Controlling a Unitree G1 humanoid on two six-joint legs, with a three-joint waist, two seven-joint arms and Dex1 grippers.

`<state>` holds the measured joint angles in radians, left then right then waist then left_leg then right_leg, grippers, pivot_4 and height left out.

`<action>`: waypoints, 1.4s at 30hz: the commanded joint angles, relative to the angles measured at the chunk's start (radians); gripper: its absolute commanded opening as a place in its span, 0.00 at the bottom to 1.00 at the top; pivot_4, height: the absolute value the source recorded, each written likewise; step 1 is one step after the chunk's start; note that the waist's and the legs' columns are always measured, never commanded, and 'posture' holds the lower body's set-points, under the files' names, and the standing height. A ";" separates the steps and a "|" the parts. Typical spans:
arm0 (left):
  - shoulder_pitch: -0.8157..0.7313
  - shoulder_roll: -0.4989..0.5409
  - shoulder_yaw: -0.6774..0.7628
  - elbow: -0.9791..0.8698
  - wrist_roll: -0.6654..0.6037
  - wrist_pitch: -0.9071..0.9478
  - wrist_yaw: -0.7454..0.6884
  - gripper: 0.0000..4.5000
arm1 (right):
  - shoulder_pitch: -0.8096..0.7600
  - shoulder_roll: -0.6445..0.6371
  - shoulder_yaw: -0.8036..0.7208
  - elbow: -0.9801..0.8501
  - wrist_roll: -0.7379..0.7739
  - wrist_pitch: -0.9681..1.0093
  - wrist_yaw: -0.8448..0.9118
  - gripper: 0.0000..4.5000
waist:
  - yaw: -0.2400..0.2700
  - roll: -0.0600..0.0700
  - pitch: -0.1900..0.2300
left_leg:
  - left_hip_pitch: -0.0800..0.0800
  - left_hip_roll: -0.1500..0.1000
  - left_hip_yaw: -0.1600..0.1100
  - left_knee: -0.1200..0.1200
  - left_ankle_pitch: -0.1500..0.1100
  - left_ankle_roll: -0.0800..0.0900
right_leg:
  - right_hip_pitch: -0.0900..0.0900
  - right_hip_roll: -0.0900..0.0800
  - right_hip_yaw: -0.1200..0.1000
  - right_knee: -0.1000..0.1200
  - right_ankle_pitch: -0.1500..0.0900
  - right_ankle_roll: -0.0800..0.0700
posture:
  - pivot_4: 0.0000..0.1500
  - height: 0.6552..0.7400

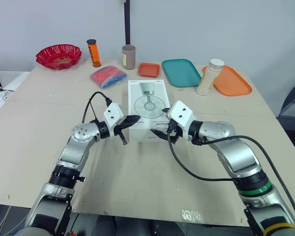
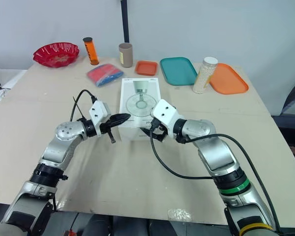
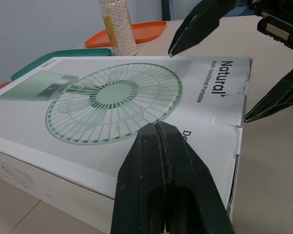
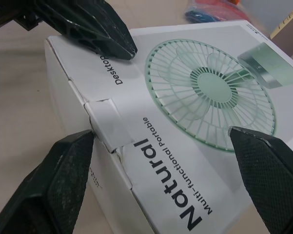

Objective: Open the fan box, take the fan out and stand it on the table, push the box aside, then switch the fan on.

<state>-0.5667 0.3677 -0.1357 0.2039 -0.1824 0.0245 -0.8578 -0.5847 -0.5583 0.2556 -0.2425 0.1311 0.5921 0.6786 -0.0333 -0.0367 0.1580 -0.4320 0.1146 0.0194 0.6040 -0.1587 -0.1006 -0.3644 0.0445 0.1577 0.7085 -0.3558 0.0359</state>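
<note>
Head view: the fan box (image 1: pixel 147 103) lies flat mid-surface (image 1: pixel 137 182), printed face up, still closed, with both hands at its near end.

Left wrist view: the left hand (image 1: pixel 131 121) has its fingers pressed together, holding nothing, with the tip right at the box's top near edge.

Right wrist view: the right hand (image 4: pixel 161 131) is spread wide, straddling the near end around the tuck flap (image 4: pixel 107 124).

My guess is it's light, thin cardboard, glossy so it's slippery, and it dents easily. I'd pinch that flap's edge while the left hand pins the lid.
</note>
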 commanded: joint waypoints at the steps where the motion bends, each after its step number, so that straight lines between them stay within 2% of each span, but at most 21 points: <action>1: 0.020 0.004 -0.018 -0.009 0.011 -0.001 -0.019 0.01 | -0.041 0.013 -0.065 -0.014 0.021 0.020 -0.012 1.00 | 0.000 0.000 0.000 | 0.000 0.000 0.000 0.000 0.000 0.000 | 0.000 0.000 0.000 0.000 0.000 0.000 | 1.00 0.99; 14: 0.020 0.001 -0.027 0.005 0.026 -0.020 -0.025 0.01 | -0.051 0.025 -0.127 0.004 0.050 0.064 -0.027 1.00 | 0.001 0.000 0.000 | 0.000 0.000 0.000 0.000 0.000 0.000 | 0.000 0.000 0.000 0.000 0.000 0.000 | 1.00 0.99; 19: 0.021 0.012 -0.021 -0.005 0.014 -0.009 -0.042 0.01 | 0.036 0.004 -0.236 -0.120 0.195 0.132 0.030 1.00 | 0.001 0.000 0.000 | -0.001 0.000 0.000 -0.001 0.000 0.000 | 0.000 0.000 0.000 -0.001 0.000 0.000 | 1.00 0.99; 24: 0.009 0.021 -0.008 -0.002 0.002 0.001 -0.052 0.01 | 0.214 -0.041 -0.295 -0.262 0.297 0.153 0.081 1.00 | 0.001 0.000 0.000 | -0.001 0.000 0.000 -0.001 0.000 0.001 | 0.001 0.000 -0.001 -0.001 0.000 0.000 | 1.00 0.99; 42: -0.016 0.019 0.002 0.018 0.009 -0.011 -0.054 0.01 | 0.370 -0.138 -0.154 -0.248 0.216 0.065 0.116 1.00 | -0.003 0.001 0.000 | 0.000 0.000 -0.001 0.000 0.000 0.001 | 0.001 0.000 0.000 -0.001 0.000 0.001 | 1.00 0.99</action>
<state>-0.5796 0.3800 -0.1391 0.2158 -0.1813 0.0156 -0.9155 -0.2284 -0.6734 0.1049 -0.4671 0.3509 0.6799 0.7684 -0.0359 -0.0360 0.1576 -0.4319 0.1145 0.0188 0.6035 -0.1589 -0.1000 -0.3631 0.0446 0.1572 0.7077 -0.3563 0.0369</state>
